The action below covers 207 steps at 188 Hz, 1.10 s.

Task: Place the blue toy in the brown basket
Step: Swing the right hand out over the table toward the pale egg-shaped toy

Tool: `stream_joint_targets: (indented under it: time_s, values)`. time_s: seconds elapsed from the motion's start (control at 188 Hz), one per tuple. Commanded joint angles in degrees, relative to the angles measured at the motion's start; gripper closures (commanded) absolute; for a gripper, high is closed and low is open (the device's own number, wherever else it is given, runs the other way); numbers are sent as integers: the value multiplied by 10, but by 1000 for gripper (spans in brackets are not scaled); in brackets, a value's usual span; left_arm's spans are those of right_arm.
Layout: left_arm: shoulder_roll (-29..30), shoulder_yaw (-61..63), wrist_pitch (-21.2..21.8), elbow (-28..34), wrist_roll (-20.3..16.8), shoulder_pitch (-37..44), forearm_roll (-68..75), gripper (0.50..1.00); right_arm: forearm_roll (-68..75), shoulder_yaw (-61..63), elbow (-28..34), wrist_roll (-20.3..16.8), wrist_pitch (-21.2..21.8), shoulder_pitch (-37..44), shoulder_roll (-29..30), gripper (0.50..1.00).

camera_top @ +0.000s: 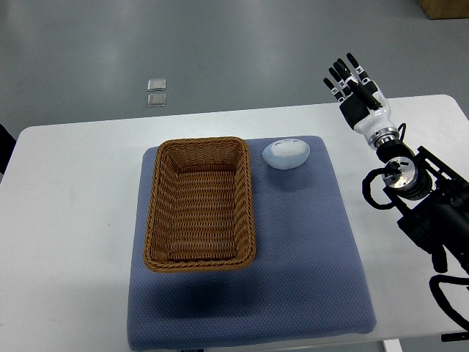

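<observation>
A pale blue, rounded toy [286, 154] lies on the blue mat [308, 242], just right of the brown wicker basket [199, 203]. The basket is rectangular and holds nothing. My right hand [352, 84] is raised at the far right, above the table's back edge, fingers spread and holding nothing. It is well to the right of and beyond the toy. The left arm does not show.
The mat lies on a white table [73, 220]. Two small clear squares [157, 92] lie on the grey floor beyond the table. The right arm's black wrist and cables [425, 198] hang over the table's right side.
</observation>
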Motion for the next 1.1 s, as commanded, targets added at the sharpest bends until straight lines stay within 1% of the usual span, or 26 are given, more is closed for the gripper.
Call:
stream_joint_targets:
  time_s: [0.0,0.265,0.361,0.488,0.621,0.721,0.79,0.971,1.093]
  values:
    - [0,0,0,0,0,-1,0,500,0,-1,0,2,5,0,0,589]
    - [0,-1,0,0,0,-3,0,500,-25,-22,3,-5,2,14,-6,591]
    - [0,-1,0,0,0,-3,0,500,-68,-66,7,-6,3,26,-19,591]
    - [0,-1,0,0,0,-3,0,500,-142,-140,7,-7,5,61,-44,591]
    - [0,-1,0,-1,0,-3,0,500,-261,-262,7,-15,6,126,-75,591]
    - [0,-1,0,-1,0,-4,0,500,-316,-342,7,-19,9,176,-92,591]
    - [0,-1,0,-2,0,-4,0,500,-354,-412,8,-31,12,217,-104,591]
    - [0,-1,0,-2,0,-4,0,500,-410,-563,8,-47,32,320,-116,589]
    - [0,-2,0,0,0,-4,0,500,-423,-633,15,-63,44,375,-117,589]
